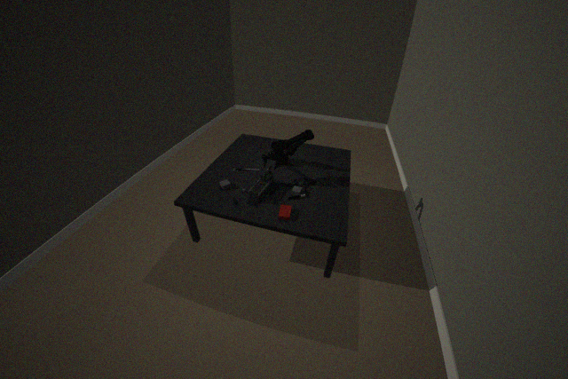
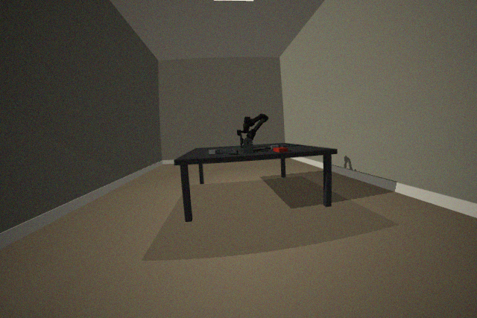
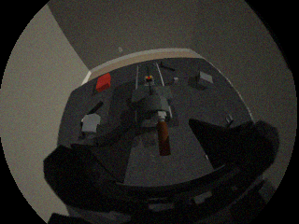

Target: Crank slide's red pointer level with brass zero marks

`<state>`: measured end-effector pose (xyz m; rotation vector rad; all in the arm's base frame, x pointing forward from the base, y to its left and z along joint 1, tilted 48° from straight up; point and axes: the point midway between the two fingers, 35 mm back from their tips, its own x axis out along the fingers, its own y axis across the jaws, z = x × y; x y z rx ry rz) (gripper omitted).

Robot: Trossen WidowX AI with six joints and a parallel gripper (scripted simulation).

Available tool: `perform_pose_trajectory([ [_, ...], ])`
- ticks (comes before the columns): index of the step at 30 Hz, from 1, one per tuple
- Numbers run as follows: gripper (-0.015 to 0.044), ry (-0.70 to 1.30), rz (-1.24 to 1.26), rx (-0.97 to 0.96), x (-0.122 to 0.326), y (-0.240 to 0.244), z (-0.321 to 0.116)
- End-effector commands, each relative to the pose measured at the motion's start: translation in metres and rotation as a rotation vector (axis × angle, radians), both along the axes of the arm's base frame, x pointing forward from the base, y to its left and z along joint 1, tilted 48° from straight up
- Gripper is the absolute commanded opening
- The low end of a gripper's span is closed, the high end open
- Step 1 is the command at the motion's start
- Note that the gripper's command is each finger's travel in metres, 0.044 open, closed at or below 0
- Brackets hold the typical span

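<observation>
So there's a dark table (image 1: 320,223) (image 2: 254,156) (image 3: 187,98) under the machine (image 1: 260,187) (image 3: 151,100), which sits ahead of the gripper (image 3: 163,125). The gripper's wide open, grasping nothing. The brown crank handle (image 3: 163,138) is between its fingers' sides, untouched as far as I can tell (pretty murky in here).

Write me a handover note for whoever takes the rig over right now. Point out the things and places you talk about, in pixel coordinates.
Hand (image 3: 163,125): open, nothing held, above the machine; the brown handle (image 3: 163,138) shows between its fingers in the wrist view, ungripped.
Machine (image 3: 151,99): on the dark table (image 1: 320,221) (image 2: 254,157) (image 3: 154,174). Red pointer (image 3: 149,78) sits between the two rails, at the machine's far end in the wrist view.
Off to the side: red block (image 1: 285,211) (image 2: 279,150) (image 3: 104,82).
Done: can't confirm any; the zero marks are too small to judge level.
Left: likely grip the handle, crank to level, let go.
</observation>
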<state>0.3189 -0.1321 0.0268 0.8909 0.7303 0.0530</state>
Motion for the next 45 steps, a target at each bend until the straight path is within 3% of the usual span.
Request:
perform_pose_trajectory([
  [1,0.0440,0.007,-0.001,0.003,0.000,0.006,-0.007],
  [16,0.0440,0.004,-0.002,0.005,0.001,0.023,-0.019],
  [33,0.0000,0.004,-0.002,0.005,0.001,0.023,-0.019],
  [45,0.0000,0.004,-0.002,0.005,0.000,0.022,-0.022],
])
